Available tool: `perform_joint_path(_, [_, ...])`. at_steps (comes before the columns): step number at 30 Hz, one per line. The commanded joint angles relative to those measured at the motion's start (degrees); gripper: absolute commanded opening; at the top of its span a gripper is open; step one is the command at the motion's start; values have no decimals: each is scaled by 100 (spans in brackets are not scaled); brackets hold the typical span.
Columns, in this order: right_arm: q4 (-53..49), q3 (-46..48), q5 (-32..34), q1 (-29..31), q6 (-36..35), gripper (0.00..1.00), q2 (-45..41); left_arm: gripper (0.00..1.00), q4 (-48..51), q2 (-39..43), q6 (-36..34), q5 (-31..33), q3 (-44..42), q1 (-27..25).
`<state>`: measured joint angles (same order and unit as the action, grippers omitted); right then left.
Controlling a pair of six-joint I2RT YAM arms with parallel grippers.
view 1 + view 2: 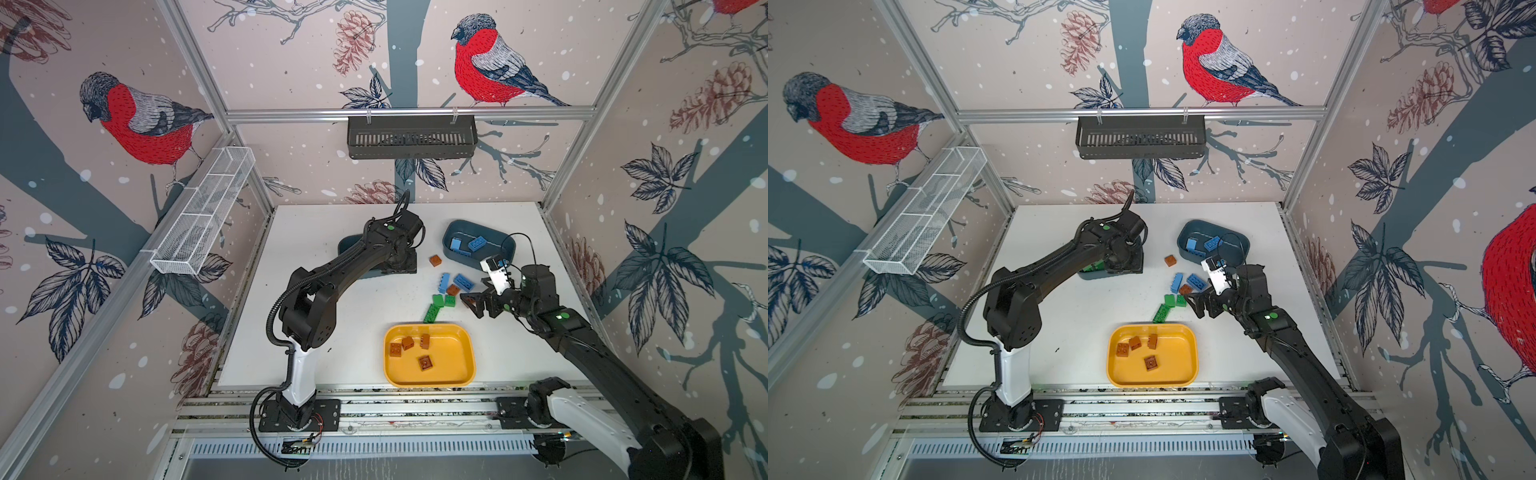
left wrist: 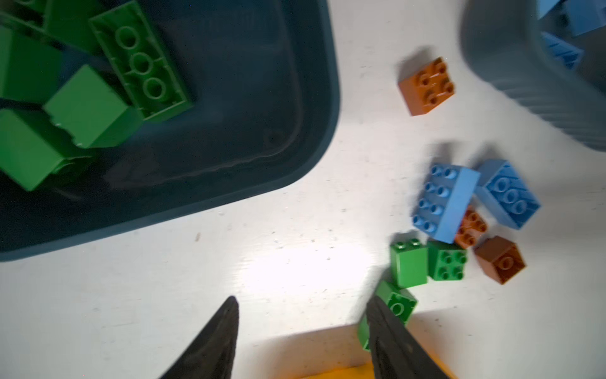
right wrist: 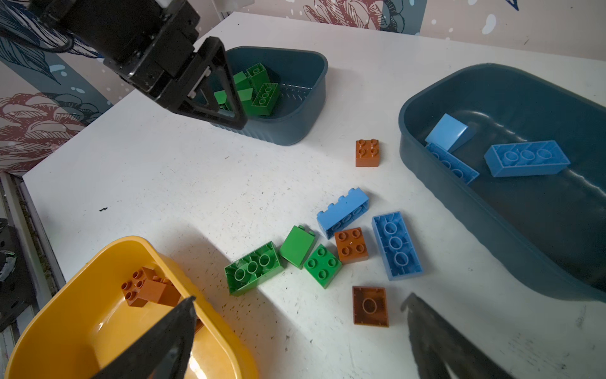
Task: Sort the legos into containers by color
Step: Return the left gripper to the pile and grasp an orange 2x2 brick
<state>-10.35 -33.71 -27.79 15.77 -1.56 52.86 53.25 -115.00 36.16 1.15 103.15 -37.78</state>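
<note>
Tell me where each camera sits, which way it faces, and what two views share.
Both top views: high above the front edge, looking down at the table; left arm and right arm show.
Left wrist: above the table by the green tub, facing down; left gripper tips show, open.
Right wrist: low near the tray, facing across loose bricks toward the green tub; right gripper tips show, open.
Shared: both wrist views show the loose bricks and green tub.
</note>
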Motion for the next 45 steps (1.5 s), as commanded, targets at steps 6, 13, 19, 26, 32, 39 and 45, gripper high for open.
perform_joint_path(6, [163,-12,109,-13,42,100,-29,64,-851,-805,1177,-235,849,-286])
perform_joint_path(13, [168,14,169,-99,35,99,-108,64,-1075,-1596,1526,-192,1463,-313])
perform_joint_path(19, [135,23,140,-172,24,99,-128,64,-1304,-2173,1767,-43,1919,-327])
perform_joint_path(26, [112,66,123,-240,-2,99,-170,63,-1277,-2751,1745,8,2439,-327])
perform_joint_path(32, [147,84,107,-258,24,99,-162,61,-1384,-2991,1545,195,2643,-327])
perform_joint_path(39, [170,102,107,-261,20,99,-153,60,-1237,-3243,1336,416,2930,-327])
perform_joint_path(45, [155,85,107,-267,20,99,-160,58,-1078,-3421,1095,579,3169,-327])
